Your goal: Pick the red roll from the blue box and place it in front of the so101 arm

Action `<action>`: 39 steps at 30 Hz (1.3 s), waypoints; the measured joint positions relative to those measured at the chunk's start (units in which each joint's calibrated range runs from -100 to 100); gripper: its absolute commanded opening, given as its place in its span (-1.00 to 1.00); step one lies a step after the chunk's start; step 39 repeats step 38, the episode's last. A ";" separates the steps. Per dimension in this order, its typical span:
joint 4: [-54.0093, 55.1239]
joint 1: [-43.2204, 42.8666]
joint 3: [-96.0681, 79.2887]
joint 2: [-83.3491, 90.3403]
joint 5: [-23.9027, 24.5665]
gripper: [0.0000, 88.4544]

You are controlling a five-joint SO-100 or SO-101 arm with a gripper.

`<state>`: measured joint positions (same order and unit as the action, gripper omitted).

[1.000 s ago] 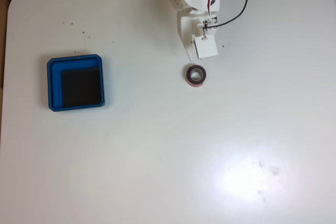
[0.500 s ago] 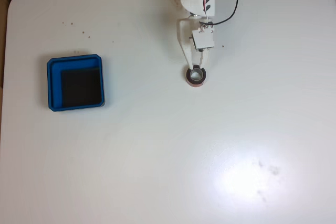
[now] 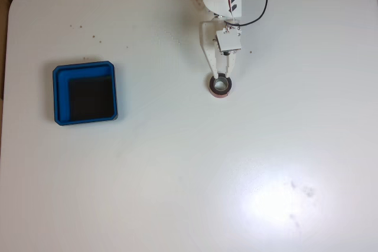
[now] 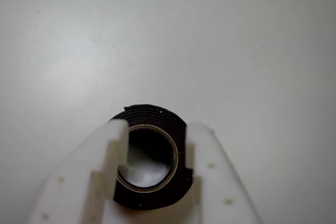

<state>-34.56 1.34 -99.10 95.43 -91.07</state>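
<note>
Item: red roll [image 3: 221,85]. We find it lying flat on the white table [image 3: 177,175], hole axis upright, just at 6 o'clock of the so101 arm [image 3: 220,4] in the fixed view, and well apart from the blue box [image 3: 84,93], which sits far off at 9 o'clock with a bare black floor.

Item: gripper [image 3: 220,78]. We see its white fingers [image 4: 113,145] reaching down from 12 o'clock onto the near edge of the roll. In the wrist view the red roll [image 4: 152,198] shows dark, with one fingertip over the hole side of the ring wall at 9 o'clock and the other outside the wall at 3 o'clock. The jaws stand slightly apart around that wall; we cannot tell whether they press on it yet.

Relation that matters: the roll is directly under the fingertips, already in front of the arm. We judge the grasp not yet done; the coming move is to close the jaws on the ring wall.
</note>
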 measured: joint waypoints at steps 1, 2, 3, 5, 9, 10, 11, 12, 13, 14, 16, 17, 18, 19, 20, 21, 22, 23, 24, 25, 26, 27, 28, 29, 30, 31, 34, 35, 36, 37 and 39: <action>0.00 0.00 0.00 0.00 0.00 -0.77; 0.00 0.00 0.00 0.00 0.00 -0.77; 0.00 0.00 0.00 0.00 0.00 -0.77; 0.00 0.00 0.00 0.00 0.00 -0.80; 0.00 0.00 0.00 0.00 -0.17 -0.94; 0.00 0.00 0.00 0.00 -0.17 -0.96; 0.00 0.00 0.00 0.00 -0.17 -0.98; 0.00 0.00 0.00 0.00 -0.17 -0.98; 0.00 0.00 0.00 0.00 -0.17 -0.98; 0.08 0.00 0.00 0.00 -0.17 -0.98; 0.08 0.00 0.00 0.00 -0.17 -0.98; 0.08 0.00 0.00 0.00 -0.17 -0.98; 0.08 0.00 0.00 0.00 -0.17 -0.98; 0.08 0.00 0.00 0.00 -0.17 -0.98; 0.08 0.00 0.00 0.00 -0.17 -0.98; 0.08 0.00 0.00 0.00 -0.17 -0.98; 0.08 0.00 0.00 0.00 -0.17 -0.98; 0.08 0.00 0.00 0.00 -0.17 -0.98; 0.08 0.00 0.00 0.00 -0.17 -0.98; 0.08 0.00 0.00 0.00 -0.17 -0.98; 0.08 0.00 0.00 0.00 -0.17 -0.98; 0.08 0.00 0.00 0.00 -0.17 -0.98; 0.08 0.00 0.00 0.00 -0.17 -0.98; 0.08 0.00 0.00 0.00 -0.17 -0.98; 0.08 0.00 0.00 0.00 -0.17 -0.98; 0.08 0.00 0.00 0.00 -0.17 -0.98; 0.08 0.00 0.00 0.00 -0.17 -0.98; 0.08 0.00 0.00 0.00 -0.17 -0.98; 0.08 0.00 0.00 0.00 -0.17 -0.98; 0.08 0.00 0.00 0.00 -0.17 -0.98; 0.08 0.00 0.00 0.00 -0.17 -0.98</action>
